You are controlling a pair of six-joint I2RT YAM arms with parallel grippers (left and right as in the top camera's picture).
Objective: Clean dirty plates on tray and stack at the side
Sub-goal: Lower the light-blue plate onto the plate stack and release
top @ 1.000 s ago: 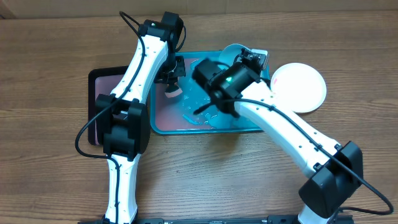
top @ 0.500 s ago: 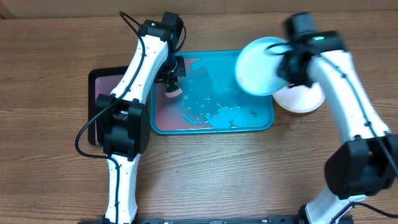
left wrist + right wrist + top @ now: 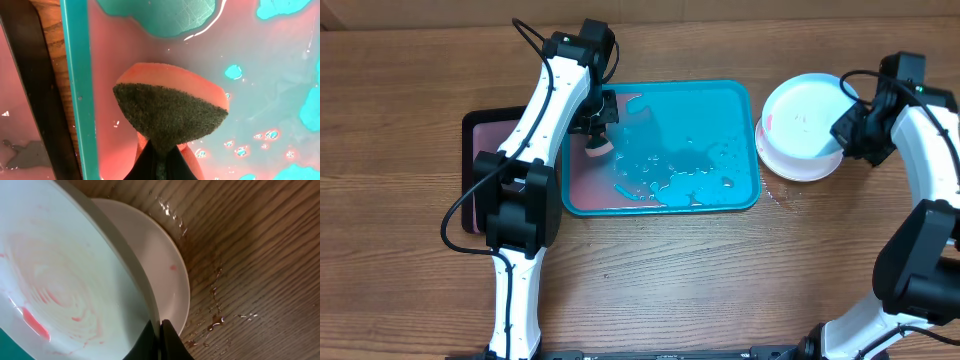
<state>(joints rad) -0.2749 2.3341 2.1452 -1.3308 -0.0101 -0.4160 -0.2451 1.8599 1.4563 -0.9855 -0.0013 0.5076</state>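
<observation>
The turquoise tray (image 3: 705,110) lies mid-table, wet, with pink water at its left end; no plate is on it. My right gripper (image 3: 848,130) is shut on the rim of the light blue plate (image 3: 803,118), which has red smears (image 3: 60,280). It holds this plate tilted on top of the white plate (image 3: 790,168) to the right of the tray; the white plate also shows in the right wrist view (image 3: 167,275). My left gripper (image 3: 597,125) is shut on an orange sponge with a dark scouring face (image 3: 170,112), over the tray's left end. The yellow-green plate is out of view.
A black tray with a pinkish inside (image 3: 468,170) lies against the turquoise tray's left side. Water drops spot the wooden table beside the white plate (image 3: 215,320).
My right arm lifted the light blue plate off the tray and carried it right, onto the white plate. My left arm and the sponge have not moved.
</observation>
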